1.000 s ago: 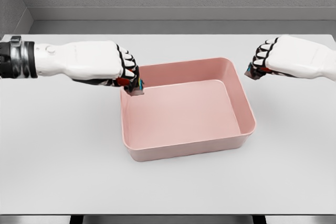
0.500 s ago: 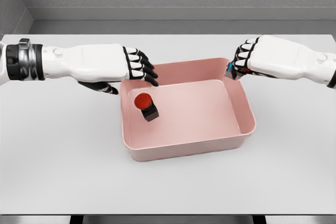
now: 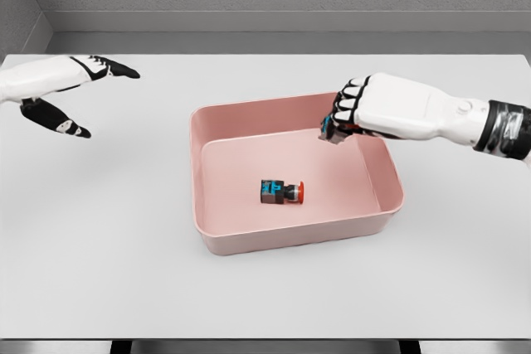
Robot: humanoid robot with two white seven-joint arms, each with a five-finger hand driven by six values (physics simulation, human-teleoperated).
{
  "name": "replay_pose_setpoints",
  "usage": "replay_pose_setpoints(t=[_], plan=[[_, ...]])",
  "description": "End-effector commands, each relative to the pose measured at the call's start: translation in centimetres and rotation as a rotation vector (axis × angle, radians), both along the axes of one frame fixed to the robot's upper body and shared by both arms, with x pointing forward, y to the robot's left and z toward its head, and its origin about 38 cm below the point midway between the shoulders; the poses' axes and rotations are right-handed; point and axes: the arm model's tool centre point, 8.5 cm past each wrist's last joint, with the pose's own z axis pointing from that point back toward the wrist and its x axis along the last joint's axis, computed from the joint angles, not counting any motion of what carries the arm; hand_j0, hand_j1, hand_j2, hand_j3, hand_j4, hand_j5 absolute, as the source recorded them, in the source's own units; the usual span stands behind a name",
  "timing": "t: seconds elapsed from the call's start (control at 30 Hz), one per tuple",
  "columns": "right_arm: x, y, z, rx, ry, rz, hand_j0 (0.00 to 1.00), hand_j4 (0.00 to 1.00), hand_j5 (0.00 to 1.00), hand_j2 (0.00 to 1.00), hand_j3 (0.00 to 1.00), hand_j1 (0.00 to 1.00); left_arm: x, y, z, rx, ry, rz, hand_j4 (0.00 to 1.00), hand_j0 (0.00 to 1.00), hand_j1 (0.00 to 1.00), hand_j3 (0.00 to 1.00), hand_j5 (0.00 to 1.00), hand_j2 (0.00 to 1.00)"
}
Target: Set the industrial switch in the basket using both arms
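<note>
A pink basket (image 3: pixel 387 180) stands in the middle of the white table. One industrial switch (image 3: pixel 281 192), dark with a red button, lies on its side on the basket floor. My right hand (image 3: pixel 344 120) hovers over the basket's far right corner, shut on a second switch (image 3: pixel 329 132) whose grey and blue end pokes out below the fingers. My left hand (image 3: pixel 79 93) is far off at the upper left, above the table, fingers spread and holding nothing.
The white table (image 3: pixel 99 238) spreads around the basket on all sides. A grey wall runs behind the table's far edge.
My left hand let go of its switch, which fell and tipped onto its side in the basket, then drew back to the far left. My right hand moved left over the basket.
</note>
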Motion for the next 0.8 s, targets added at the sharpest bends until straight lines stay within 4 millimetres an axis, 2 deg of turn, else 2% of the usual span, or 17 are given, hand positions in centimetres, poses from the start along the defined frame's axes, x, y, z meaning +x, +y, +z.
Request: replay_pose_setpoints(t=[0.0, 0.03, 0.23, 0.33, 0.47, 0.77], plan=[[0.0, 0.4, -0.1, 0.016, 0.007, 0.008, 0.9, 0.9, 0.9, 0.9, 0.9, 0.9, 0.2, 1.3, -0.2, -0.014, 0.015, 0.041, 1.0, 1.0, 1.0, 1.0, 1.0, 1.0], [0.0, 0.4, -0.1, 0.016, 0.006, 0.008, 1.0, 1.0, 1.0, 1.0, 1.0, 1.0, 0.2, 1.2, -0.3, -0.015, 0.017, 0.039, 1.0, 1.0, 1.0, 1.0, 1.0, 1.0], [0.2, -0.3, 0.2, 0.02, -0.001, -0.012, 1.0, 1.0, 1.0, 1.0, 1.0, 1.0, 0.1, 1.0, -0.4, -0.011, 0.019, 0.032, 1.0, 1.0, 1.0, 1.0, 1.0, 1.0], [1.9, -3.5, 0.7, 0.032, -0.009, -0.121, 1.0, 1.0, 1.0, 1.0, 1.0, 1.0, 0.1, 0.9, -0.5, -0.014, 0.022, 0.032, 1.0, 1.0, 1.0, 1.0, 1.0, 1.0], [2.3, -8.1, 0.2, 0.054, 0.006, -0.256, 1.0, 1.0, 1.0, 1.0, 1.0, 1.0, 0.2, 0.4, -0.6, -0.022, 0.023, 0.022, 1.0, 1.0, 1.0, 1.0, 1.0, 1.0], [2.3, -8.8, 0.1, 0.053, 0.011, -0.274, 1.0, 1.0, 1.0, 1.0, 1.0, 1.0, 0.2, 0.6, -0.8, -0.021, 0.027, 0.026, 1.0, 1.0, 1.0, 1.0, 1.0, 1.0]])
